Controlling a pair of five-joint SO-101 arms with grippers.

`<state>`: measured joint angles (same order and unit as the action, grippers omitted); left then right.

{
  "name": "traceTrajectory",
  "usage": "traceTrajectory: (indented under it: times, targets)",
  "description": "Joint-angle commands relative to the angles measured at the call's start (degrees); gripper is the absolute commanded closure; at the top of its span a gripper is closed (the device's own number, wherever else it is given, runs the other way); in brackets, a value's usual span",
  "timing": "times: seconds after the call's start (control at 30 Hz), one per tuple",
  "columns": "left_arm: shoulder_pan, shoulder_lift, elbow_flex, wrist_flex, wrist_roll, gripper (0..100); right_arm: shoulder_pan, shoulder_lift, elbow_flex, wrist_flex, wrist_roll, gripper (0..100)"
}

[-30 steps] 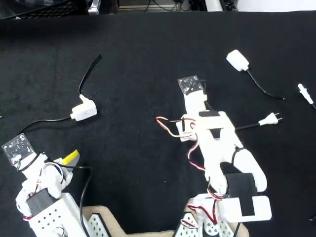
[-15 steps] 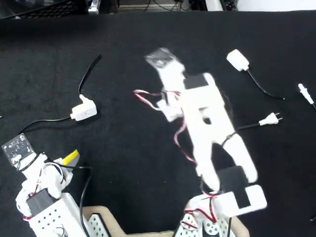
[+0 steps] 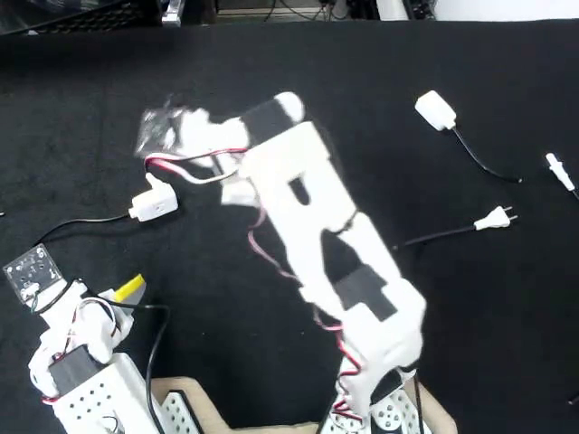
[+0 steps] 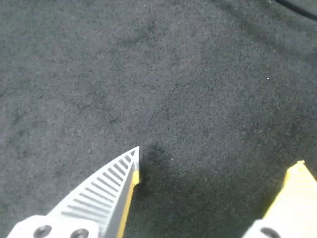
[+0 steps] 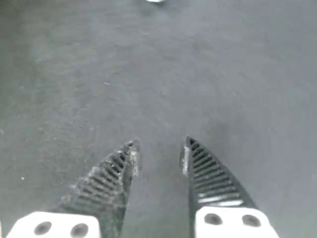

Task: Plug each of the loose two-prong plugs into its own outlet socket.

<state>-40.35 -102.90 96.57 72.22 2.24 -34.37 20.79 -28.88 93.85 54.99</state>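
A white outlet socket (image 3: 154,202) on a black cable lies at the left of the black table. A second white socket (image 3: 435,109) lies at the back right. A white two-prong plug (image 3: 495,217) lies on the right, and another small plug (image 3: 560,170) sits near the right edge. My right arm (image 3: 298,199) stretches diagonally towards the back left, with its wrist just beyond the left socket. My right gripper (image 5: 159,148) hangs over bare cloth, narrowly open and holding nothing. My left gripper (image 4: 215,166) is open over bare cloth at the front left, its yellow finger (image 3: 131,287) showing from above.
Black cables trail from both sockets and from the plug on the right. The left arm's base (image 3: 86,389) stands at the front left corner. Dark equipment lines the table's far edge (image 3: 109,14).
My right arm has swung from the table's middle towards the back left, its wrist now just beyond the left socket. The left arm, sockets and plugs have stayed put.
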Motion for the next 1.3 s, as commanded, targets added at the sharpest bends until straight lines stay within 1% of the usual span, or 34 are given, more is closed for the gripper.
traceTrajectory:
  times: [0.0, 0.17, 0.37, 0.47, 0.8, 1.03, 1.2, 1.27]
  targets:
    - [0.48, -0.44, 0.92, 0.35, -0.26, 57, -4.66, 4.70, -3.12, -1.05, 2.81, 85.3]
    - [0.48, -0.44, 0.92, 0.35, -0.26, 57, -9.41, 12.88, -3.38, -11.69, 2.29, 85.1]
    - [0.48, -0.44, 0.92, 0.35, -0.26, 57, -9.49, 17.01, -7.34, -17.85, 3.25, 85.1]
    - [0.48, -0.44, 0.92, 0.35, -0.26, 57, -9.49, 19.03, -10.07, -17.93, 4.40, 85.2]
    - [0.48, -0.44, 0.92, 0.35, -0.26, 57, -16.09, 28.97, -23.60, -18.46, 4.40, 85.1]
    - [0.48, -0.44, 0.92, 0.35, -0.26, 57, -15.12, 38.37, -36.44, -17.93, 4.40, 85.0]
    - [0.48, -0.44, 0.92, 0.35, -0.26, 57, -14.59, 40.13, -47.78, -10.64, 4.48, 85.0]
    - [0.48, -0.44, 0.92, 0.35, -0.26, 57, -14.59, 40.13, -51.30, -9.41, 4.48, 85.0]
